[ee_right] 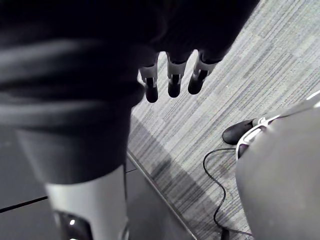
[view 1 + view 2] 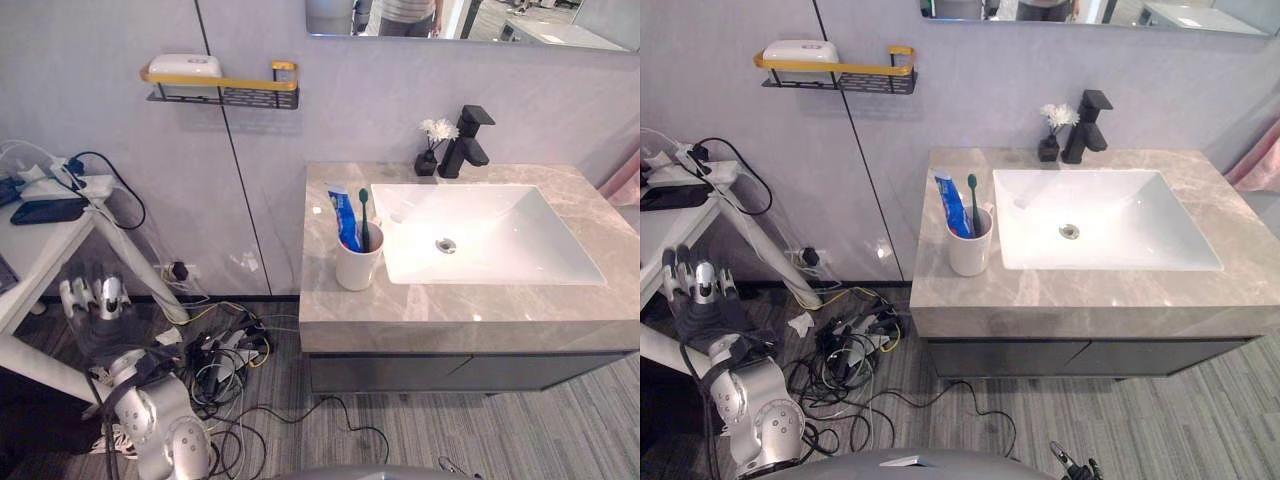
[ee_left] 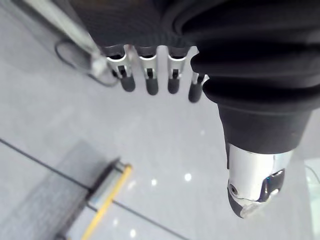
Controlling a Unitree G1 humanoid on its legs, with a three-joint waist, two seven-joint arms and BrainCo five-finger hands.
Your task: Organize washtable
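Note:
A white cup (image 2: 357, 268) stands on the grey marble counter (image 2: 450, 310), just left of the white sink (image 2: 500, 245). In it are a blue toothpaste tube (image 2: 343, 216) and a green toothbrush (image 2: 364, 214). A white soap box (image 2: 185, 65) lies on the yellow-railed wall shelf (image 2: 222, 90). My left hand (image 2: 702, 285) is raised low at the left, far from the counter, its fingers (image 3: 148, 75) straight and holding nothing. My right hand (image 1: 172, 75) hangs over the floor beside the cabinet, fingers straight and empty.
A black faucet (image 2: 468, 140) and a small dark vase of white flowers (image 2: 430, 150) stand behind the sink. A white side table (image 2: 40, 240) with devices and wires is at the left. Tangled cables (image 2: 225, 350) lie on the floor beside the vanity. A mirror hangs above.

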